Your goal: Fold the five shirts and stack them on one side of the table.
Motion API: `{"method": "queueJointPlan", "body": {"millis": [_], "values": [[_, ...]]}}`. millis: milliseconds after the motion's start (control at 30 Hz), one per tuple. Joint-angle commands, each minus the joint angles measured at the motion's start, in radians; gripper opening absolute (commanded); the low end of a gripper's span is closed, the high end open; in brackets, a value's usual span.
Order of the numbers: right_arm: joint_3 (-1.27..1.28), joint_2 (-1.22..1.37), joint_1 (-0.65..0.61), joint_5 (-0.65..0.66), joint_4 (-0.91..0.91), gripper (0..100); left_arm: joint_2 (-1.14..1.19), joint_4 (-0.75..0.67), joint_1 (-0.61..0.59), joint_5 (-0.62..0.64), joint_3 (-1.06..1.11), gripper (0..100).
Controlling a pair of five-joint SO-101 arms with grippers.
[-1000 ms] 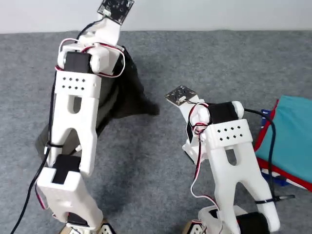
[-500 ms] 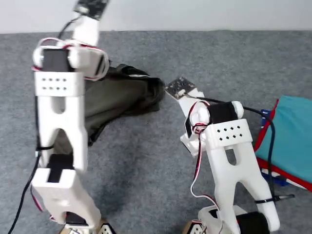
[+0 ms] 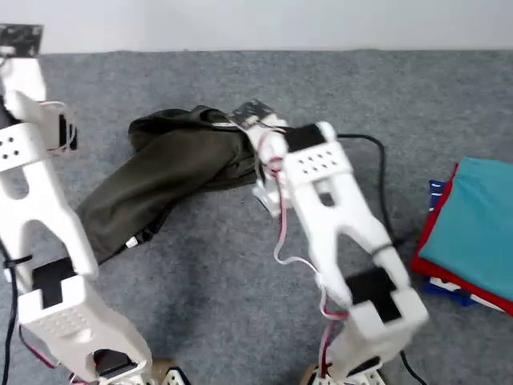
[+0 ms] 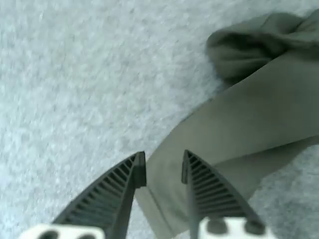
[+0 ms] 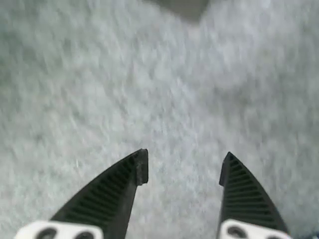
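The left gripper (image 4: 163, 167) hangs with its fingers apart above the crumpled dark green cloth shirt (image 3: 172, 172). The right gripper (image 5: 183, 167) is spread wide over the fuzzy grey table (image 3: 401, 104).

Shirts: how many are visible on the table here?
4. An olive shirt lies loose left of centre; at the right edge a teal shirt tops a red shirt and a blue shirt. That stack may hide more.

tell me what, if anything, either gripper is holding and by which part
Nothing is held. The left gripper is open above the olive shirt; the right gripper is open above the grey table.
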Motion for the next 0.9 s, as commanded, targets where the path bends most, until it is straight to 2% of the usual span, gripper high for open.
{"method": "queueJointPlan", "body": {"millis": [0, 200, 433, 867], "values": [[-0.204, 0.131, -0.03, -0.041, -0.01, 23.8, -0.015, 0.023, -0.043, -0.002, 0.004, 12], [-0.465, 0.38, -0.025, -0.106, -0.01, 23.8, -0.015, 0.023, -0.078, -0.002, 0.007, 12], [-0.727, 0.607, -0.028, -0.107, -0.012, 23.8, -0.015, 0.021, -0.087, -0.002, 0.007, 12], [-1.013, 0.874, -0.031, -0.1, -0.021, 23.7, -0.006, 0.021, -0.086, -0.003, 0.008, 12]]}}
